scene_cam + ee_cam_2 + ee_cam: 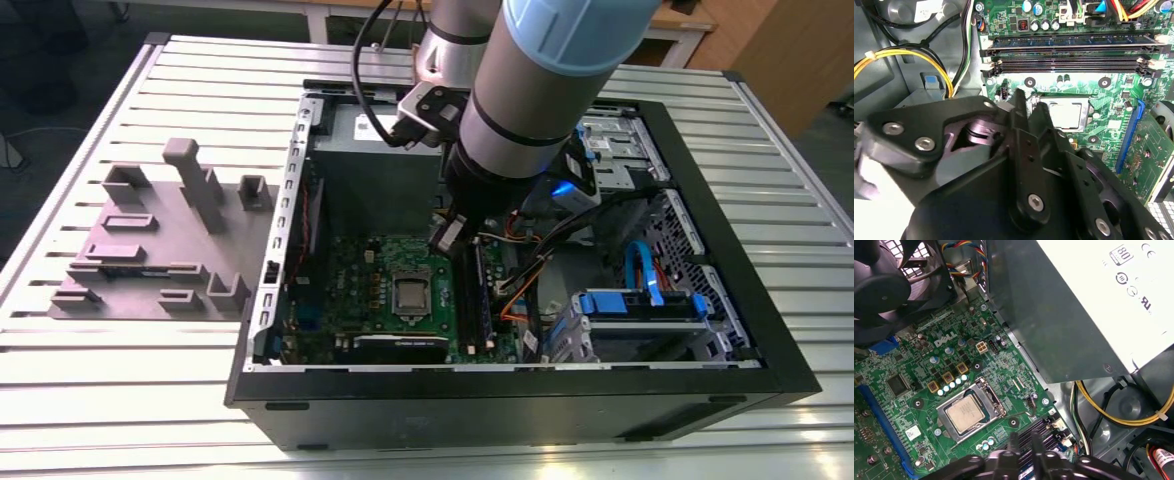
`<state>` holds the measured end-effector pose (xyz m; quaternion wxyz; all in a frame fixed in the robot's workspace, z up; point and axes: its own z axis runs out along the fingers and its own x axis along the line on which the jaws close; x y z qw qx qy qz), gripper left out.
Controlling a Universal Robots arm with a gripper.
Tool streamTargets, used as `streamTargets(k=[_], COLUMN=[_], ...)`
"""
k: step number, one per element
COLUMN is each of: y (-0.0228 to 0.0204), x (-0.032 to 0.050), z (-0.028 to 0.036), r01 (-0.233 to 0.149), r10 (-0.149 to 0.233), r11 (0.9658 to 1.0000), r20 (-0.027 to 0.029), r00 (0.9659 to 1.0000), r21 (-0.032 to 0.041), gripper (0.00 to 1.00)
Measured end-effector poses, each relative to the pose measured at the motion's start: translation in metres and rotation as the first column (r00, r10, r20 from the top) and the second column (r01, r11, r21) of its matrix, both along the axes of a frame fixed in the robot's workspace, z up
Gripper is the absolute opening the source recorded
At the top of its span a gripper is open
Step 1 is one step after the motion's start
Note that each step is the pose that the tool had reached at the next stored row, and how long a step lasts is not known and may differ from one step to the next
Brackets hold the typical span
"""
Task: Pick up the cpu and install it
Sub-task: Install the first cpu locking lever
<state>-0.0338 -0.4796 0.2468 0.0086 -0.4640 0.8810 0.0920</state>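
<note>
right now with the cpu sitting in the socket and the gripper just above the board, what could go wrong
1. The gripper, fingers together and empty, hovers near the memory slots; drifting down could knock them.
2. The cpu lies in the socket with the frame looking unclamped, so a nudge might unseat it.
3. The yellow cables nearby could snag the arm.

Arm [534,90] angled down; fingers [1021,112] pressed together, empty.

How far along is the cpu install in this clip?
The cpu already sits square in the socket on the green board, also visible in the second wrist view. The gripper is just above the board beside the socket, its fingers close together with nothing between them. Whether the socket frame is latched cannot be told.
</note>
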Motion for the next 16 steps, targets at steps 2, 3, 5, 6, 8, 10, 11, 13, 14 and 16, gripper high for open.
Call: streamTargets(k=[2,3,5,6,8,10,11,13,14,16], y=[0.0000,0.0000,0.0000,0.0000,0.0000,0.0000,0.0000,0.0000,0.0000,0.0000], x=[0.0001,0.0001,0.0001,0.0002,0.0002,0.0003,0.0003,0.0003,0.0003,0.0004], z=[0.0000,0.0000,0.0000,0.0000,0.0000,0.0000,0.0000,0.0000,0.0000,0.0000], r01=[0.000,0.000,0.000,0.000,0.000,0.000,0.000,0.000,0.000,0.000], r10=[0.000,0.000,0.000,0.000,0.000,0.000,0.000,0.000,0.000,0.000], r11=[1.0000,1.0000,1.0000,1.0000,1.0000,1.0000,1.0000,1.0000,1.0000,1.0000], r20=[0.0000,0.0000,0.0000,0.0000,0.0000,0.0000,0.0000,0.0000,0.0000,0.0000], r00=[1.0000,1.0000,1.0000,1.0000,1.0000,1.0000,1.0000,1.0000,1.0000,1.0000], r21=[0.0000,0.0000,0.0001,0.0000,0.0001,0.0000,0.0000,0.0000,0.0001,0.0000], gripper=[0.30,0.30,0.29,0.29,0.16,0.10,0.10,0.10,0.10,0.10])
